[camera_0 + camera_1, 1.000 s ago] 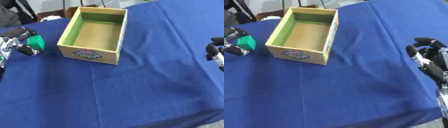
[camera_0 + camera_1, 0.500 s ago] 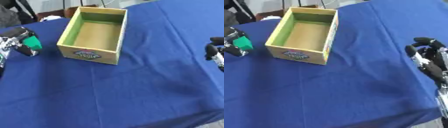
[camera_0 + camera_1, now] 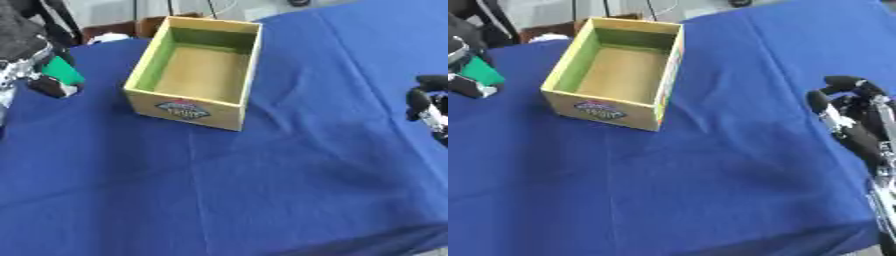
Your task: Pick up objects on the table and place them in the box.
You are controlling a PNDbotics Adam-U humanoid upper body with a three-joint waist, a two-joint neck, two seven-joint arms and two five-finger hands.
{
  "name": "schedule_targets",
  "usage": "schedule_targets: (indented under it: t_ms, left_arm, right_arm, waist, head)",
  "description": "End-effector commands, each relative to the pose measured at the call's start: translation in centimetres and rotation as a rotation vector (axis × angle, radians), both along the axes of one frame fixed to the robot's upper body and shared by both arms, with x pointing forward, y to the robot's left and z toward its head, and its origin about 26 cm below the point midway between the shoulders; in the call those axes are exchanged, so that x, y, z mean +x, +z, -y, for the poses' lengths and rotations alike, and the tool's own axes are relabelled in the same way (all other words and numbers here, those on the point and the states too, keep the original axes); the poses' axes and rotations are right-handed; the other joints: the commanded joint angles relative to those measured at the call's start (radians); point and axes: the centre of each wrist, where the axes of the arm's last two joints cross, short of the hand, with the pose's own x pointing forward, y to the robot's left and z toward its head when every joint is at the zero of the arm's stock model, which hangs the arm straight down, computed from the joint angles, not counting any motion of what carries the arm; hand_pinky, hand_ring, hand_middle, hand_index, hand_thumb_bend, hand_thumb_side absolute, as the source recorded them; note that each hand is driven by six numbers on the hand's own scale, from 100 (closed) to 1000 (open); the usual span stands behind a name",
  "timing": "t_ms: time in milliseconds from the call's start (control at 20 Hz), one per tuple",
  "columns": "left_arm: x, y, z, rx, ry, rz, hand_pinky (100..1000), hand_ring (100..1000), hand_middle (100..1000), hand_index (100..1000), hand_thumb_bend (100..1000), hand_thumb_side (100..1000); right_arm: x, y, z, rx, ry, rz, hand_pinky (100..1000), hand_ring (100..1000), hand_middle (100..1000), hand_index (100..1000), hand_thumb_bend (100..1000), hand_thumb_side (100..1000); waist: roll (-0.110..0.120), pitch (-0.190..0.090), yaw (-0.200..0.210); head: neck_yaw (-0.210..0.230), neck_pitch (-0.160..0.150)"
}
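Since the earlier frames, the left hand (image 3: 35,70) at 9 o'clock has risen slightly toward 10 o'clock, fingers still curled around the small green block (image 3: 63,70), held beside and left of the box, outside it. The open yellow cardboard box with green inner walls (image 3: 199,70), at 12 o'clock, is unmoved and holds nothing visible. The right hand (image 3: 852,117) stays at 3 o'clock, fingers curled, holding nothing. The blue cloth-covered table (image 3: 245,185) is wrinkled; dark stands and cables show beyond the far edge.
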Motion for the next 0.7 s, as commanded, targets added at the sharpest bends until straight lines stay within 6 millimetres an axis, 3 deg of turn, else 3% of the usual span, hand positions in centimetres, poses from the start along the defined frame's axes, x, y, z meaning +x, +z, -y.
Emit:
schedule_targets:
  t_ms: [50, 300, 450, 550, 700]
  left_arm:
    - [-0.5, 4.7, 1.0, 0.052, -0.058, 0.108, 408, 394, 306, 466, 100, 173]
    - [-0.1, 7.5, 6.8, 0.066, -0.227, 0.182, 412, 398, 307, 463, 100, 173]
    - [0.6, 7.4, 10.8, 0.062, -0.318, 0.179, 431, 404, 313, 470, 114, 180]
    - [1.0, 7.0, 13.0, 0.078, -0.361, 0.162, 440, 407, 315, 472, 130, 184]
    - [1.6, 5.7, 15.4, 0.096, -0.395, 0.126, 445, 412, 321, 478, 142, 187]
  right_arm:
    - [0.0, 0.5, 0.4, -0.009, -0.011, 0.019, 480, 488, 600, 753, 604, 594]
    - [0.0, 0.4, 0.2, -0.005, -0.004, 0.015, 480, 488, 600, 753, 602, 596]
    - [0.0, 0.4, -0.1, -0.002, 0.009, 0.015, 480, 488, 600, 753, 599, 597]
    - [0.1, 0.5, -0.3, -0.002, 0.020, 0.018, 480, 487, 600, 753, 598, 598]
    - [0.2, 0.7, -0.5, 0.000, 0.033, 0.023, 480, 487, 600, 753, 597, 598]
  waist:
    - [-0.008, -0.027, 0.004]
    - [-0.016, -0.039, 0.001]
    - [-0.020, -0.040, -0.006]
    - [-0.021, -0.039, -0.015]
    - [-0.021, -0.034, -0.028]
  head:
    - [-0.004, 0.007]
    - [0.027, 0.006]
    - [0.085, -0.007]
    - [0.148, -0.019]
    - [0.200, -0.030]
